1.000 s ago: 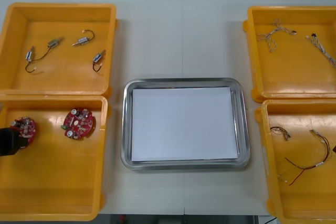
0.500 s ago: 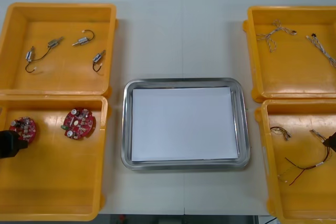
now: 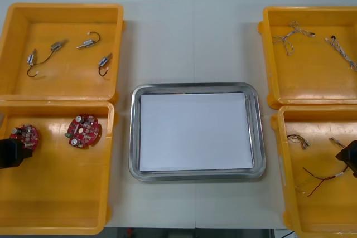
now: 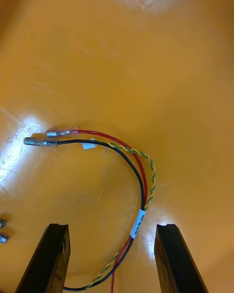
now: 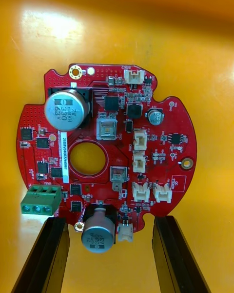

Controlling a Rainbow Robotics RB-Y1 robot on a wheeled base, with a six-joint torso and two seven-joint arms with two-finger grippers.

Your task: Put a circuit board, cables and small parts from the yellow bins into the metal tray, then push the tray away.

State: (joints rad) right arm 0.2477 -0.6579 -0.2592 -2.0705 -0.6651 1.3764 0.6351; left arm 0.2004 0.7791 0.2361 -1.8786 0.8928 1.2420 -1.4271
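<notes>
— Where's the circuit board (image 5: 105, 151)?
— Flat in the left near yellow bin (image 3: 56, 199), its edge just between the spread fingers of the left gripper (image 5: 109, 222).
— And the right gripper (image 4: 112, 229)?
— Spread too, astride the red and yellow cable (image 4: 139, 176).

— What sits ahead of the left pincer (image 5: 111, 223)?
— A round red circuit board (image 5: 105, 151), flat on the yellow bin's floor (image 5: 195, 34).
— And the fingers (image 5: 48, 254)?
— Spread apart. The board's grey capacitor (image 5: 98, 229) lies between their tips, and a green terminal block (image 5: 41, 200) is just beyond one.
</notes>
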